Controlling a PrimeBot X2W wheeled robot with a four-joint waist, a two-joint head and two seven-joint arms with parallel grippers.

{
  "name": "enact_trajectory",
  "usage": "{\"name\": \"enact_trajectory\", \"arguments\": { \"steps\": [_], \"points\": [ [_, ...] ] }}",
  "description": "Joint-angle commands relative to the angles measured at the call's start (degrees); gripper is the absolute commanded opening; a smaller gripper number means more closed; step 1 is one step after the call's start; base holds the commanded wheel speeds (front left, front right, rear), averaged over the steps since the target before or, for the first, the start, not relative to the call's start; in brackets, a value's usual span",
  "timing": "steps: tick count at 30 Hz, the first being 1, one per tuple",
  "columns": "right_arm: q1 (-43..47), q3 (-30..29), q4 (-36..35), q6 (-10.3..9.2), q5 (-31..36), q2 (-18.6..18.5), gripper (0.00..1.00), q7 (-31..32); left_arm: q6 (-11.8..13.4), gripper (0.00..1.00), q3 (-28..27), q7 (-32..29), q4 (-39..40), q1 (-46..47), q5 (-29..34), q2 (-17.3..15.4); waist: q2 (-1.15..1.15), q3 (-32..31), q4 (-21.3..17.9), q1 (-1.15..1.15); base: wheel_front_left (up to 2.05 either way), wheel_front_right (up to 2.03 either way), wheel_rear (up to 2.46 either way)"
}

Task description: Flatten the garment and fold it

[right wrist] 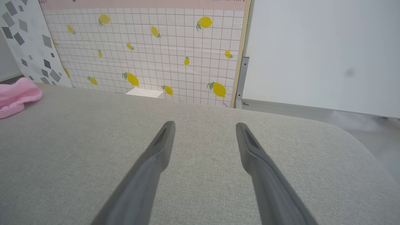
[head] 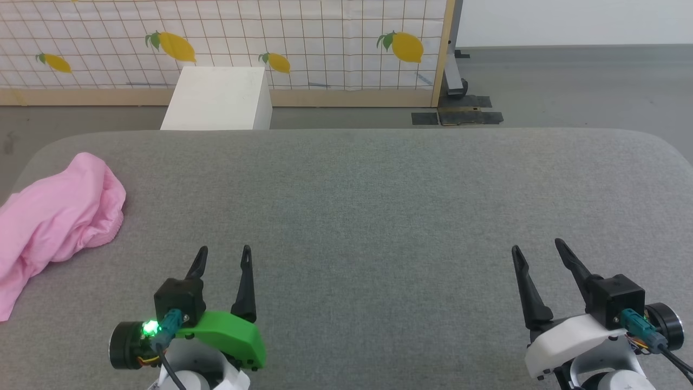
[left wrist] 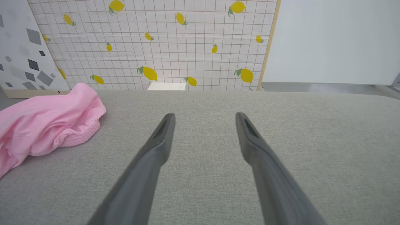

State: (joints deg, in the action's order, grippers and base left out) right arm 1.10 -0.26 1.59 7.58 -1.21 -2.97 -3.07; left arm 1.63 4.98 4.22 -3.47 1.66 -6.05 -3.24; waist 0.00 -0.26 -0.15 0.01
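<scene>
Your grey fabric tabletop [head: 379,189] stands before a lemon-print screen [head: 325,43]. The pink garment [head: 54,216] lies bunched at its left edge, wrinkled. The left jaws and right jaws, 2 pairs, gape wide over the near side, holding nothing, apart from it.

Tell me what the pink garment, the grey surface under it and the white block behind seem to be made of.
Pink garment: thin, soft matte cloth; it slumps in wrinkles, waistband gathered. Grey surface: woven fabric, probably padded; fine weave, rounded corners. White block: smooth, matte, rigid-looking; painted board or foam, cannot tell.
</scene>
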Motion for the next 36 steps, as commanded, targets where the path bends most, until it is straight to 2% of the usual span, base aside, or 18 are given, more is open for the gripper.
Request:
{"name": "enact_trajectory", "arguments": {
  "steps": [1, 36],
  "points": [
    [-1.0, -0.1, 0.2, -0.03, -0.6, 0.0, 1.0, -0.7, 0.4, 1.0, 0.4, 0.6, -0.4, 1.3, -0.7, -0.2, 0.0, 0.0, 0.0, 0.0, 0.0, 0.0, 0.0],
    [-1.8, -0.3, 1.8, -0.05, -2.0, 0.1, 1.0, -3.6, 3.0, 1.0, 3.6, 3.1, -0.9, 1.3, -6.6, -3.0, 0.0, -0.1, 0.0, -0.01, 0.0, 0.0, 0.0]
  ]
}}
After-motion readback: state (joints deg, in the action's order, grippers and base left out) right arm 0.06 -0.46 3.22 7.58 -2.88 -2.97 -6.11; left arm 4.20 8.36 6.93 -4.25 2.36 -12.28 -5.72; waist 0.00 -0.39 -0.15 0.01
